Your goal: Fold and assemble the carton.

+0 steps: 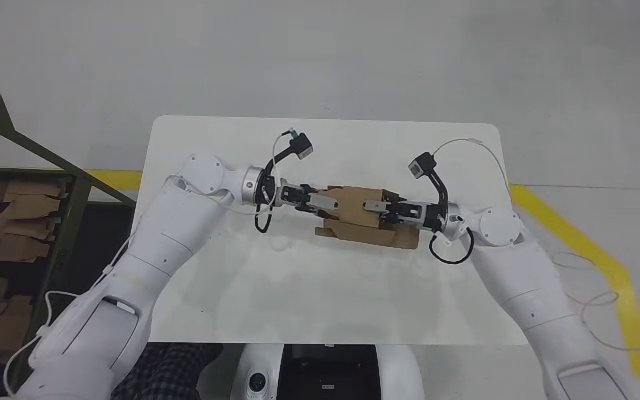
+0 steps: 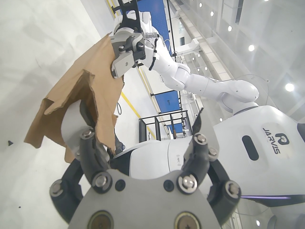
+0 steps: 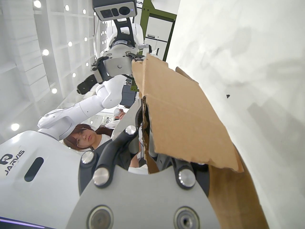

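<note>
Top view: a brown carton (image 1: 358, 212) is seen at the middle of the white table (image 1: 200, 140), stretched between the two arms. Its 9 o'clock end is met by the left gripper (image 1: 318, 198) and its 3 o'clock end by the right gripper (image 1: 388, 209). From above, the spread of either set of fingers cannot be judged.

That is supplied by the wrist views. In the left wrist view the left gripper's fingers are shown wide apart. One finger is tucked under a ragged flap of the carton and touches it, while the other stands free of the cardboard. In the same view the right gripper is seen farther off, closed on the carton's opposite edge. In the right wrist view a cardboard panel is shown pinched between the right gripper's fingers, with one finger hidden under the panel.

Off the table at 9 o'clock, a green rack (image 1: 40, 168) holding flat cardboard sheets (image 1: 30, 212) is shown by the top view.
</note>
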`<state>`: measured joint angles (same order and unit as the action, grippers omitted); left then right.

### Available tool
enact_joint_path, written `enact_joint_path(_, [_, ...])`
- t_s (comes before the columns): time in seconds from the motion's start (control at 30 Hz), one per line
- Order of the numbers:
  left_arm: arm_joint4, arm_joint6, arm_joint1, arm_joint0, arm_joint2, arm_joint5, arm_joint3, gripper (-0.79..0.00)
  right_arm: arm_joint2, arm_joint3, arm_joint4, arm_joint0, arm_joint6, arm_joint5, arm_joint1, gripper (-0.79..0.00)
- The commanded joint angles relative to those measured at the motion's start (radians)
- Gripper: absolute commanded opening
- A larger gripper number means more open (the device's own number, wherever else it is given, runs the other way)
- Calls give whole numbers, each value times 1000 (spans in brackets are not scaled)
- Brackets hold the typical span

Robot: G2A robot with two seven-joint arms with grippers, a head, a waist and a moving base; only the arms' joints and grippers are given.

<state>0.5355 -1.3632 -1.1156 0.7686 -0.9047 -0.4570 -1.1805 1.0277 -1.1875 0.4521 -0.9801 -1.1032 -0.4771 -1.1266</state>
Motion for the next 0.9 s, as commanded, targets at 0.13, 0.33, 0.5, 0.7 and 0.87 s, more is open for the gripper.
enact_joint_path(0.13, [5,7,14,15,-24,-6,-41,0,-1,-1,-21,-6,20,11,-1,-785])
enact_joint_path(0.33, [14,0,27,23,-40,0,-82,0,-4,-7,-32,-7,33,16,-3,-785])
enact_joint_path(0.5, [23,-12,25,3,-20,12,-96,0,-14,-21,-36,-7,50,24,-8,-785])
enact_joint_path(0.7, [28,-1,15,-30,17,1,-73,0,-20,-38,-44,-9,61,30,-11,-785])
enact_joint_path(0.87, [33,6,4,-54,50,-6,-62,0,-17,-52,-49,-14,64,32,-11,-785])
